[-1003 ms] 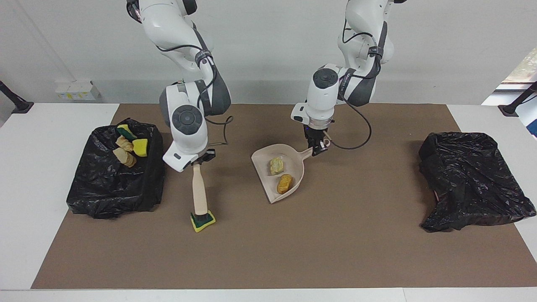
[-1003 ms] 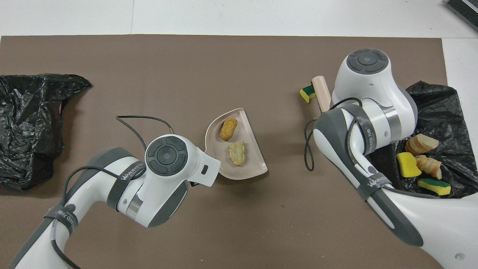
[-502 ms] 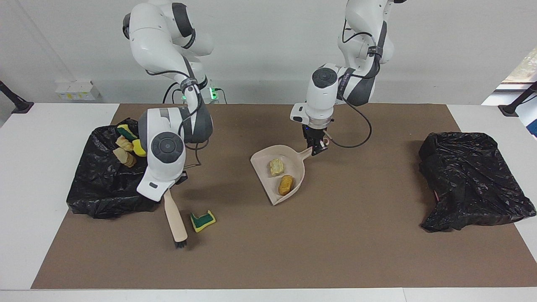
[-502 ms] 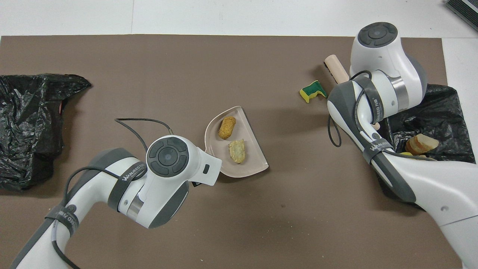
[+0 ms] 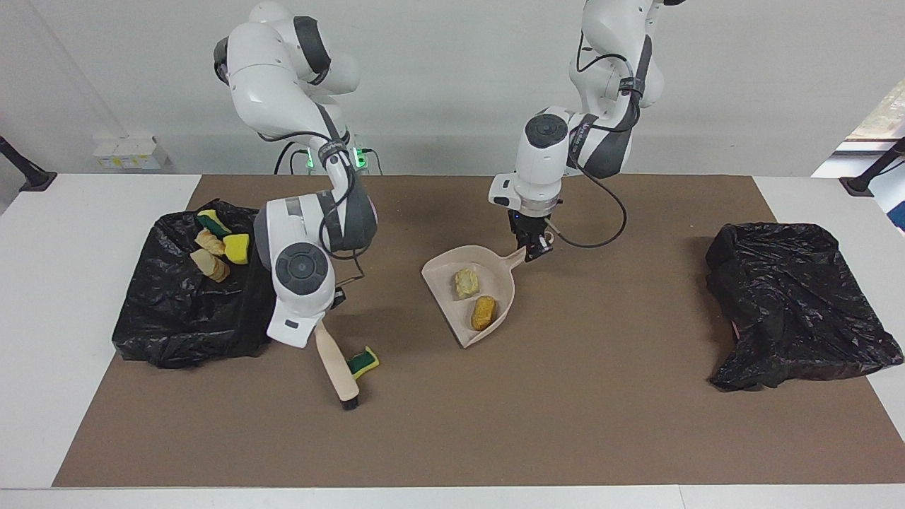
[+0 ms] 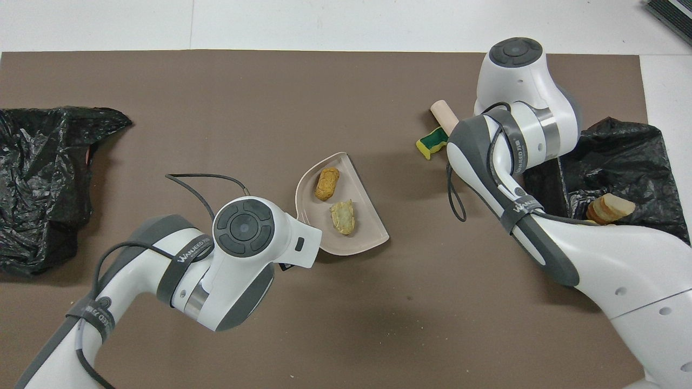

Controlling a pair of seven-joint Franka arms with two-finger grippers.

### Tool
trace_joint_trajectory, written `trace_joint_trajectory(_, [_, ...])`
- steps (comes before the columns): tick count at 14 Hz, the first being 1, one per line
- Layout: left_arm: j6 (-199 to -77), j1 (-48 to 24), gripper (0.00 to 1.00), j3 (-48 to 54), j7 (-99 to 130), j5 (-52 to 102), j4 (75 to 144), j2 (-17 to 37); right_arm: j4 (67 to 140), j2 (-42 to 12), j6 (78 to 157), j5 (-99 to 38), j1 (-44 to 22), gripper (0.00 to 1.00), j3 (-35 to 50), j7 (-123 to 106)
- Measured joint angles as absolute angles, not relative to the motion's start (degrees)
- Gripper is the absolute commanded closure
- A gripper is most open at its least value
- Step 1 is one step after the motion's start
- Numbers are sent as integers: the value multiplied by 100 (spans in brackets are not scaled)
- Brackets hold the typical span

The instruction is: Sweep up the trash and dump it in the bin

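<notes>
Nearest the robots, four scraps (image 5: 220,247) lie in the black bin bag (image 5: 177,318) at the right arm's end. Farther out, the left gripper (image 5: 532,247) clamps the handle of the dustpan (image 5: 442,272), whose mouth faces the brush (image 5: 338,371), and two lumps (image 5: 483,312) lie inside it. Farthest out, the right gripper (image 5: 327,338) grips the slanted brush, its bristles beside the yellow-and-green sponge piece (image 5: 363,361), whose long axis points toward the dustpan, seemingly ready for sweeping.

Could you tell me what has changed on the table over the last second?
The right gripper swung the brush round the yellow-and-green sponge piece and nudged it toward the dustpan. The left gripper kept holding the dustpan's handle; its two scraps and the bin's trash stayed put.
</notes>
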State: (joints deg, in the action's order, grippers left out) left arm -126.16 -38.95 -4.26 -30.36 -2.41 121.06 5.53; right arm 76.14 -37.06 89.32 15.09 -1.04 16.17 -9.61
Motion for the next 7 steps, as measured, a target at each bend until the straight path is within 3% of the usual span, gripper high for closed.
trace_joint_trajectory(7, [-12258, -3953, 100, -415, -2913, -241, 12108, 491, 9105, -2753, 8766, -23, -923, 100, 1768, 522])
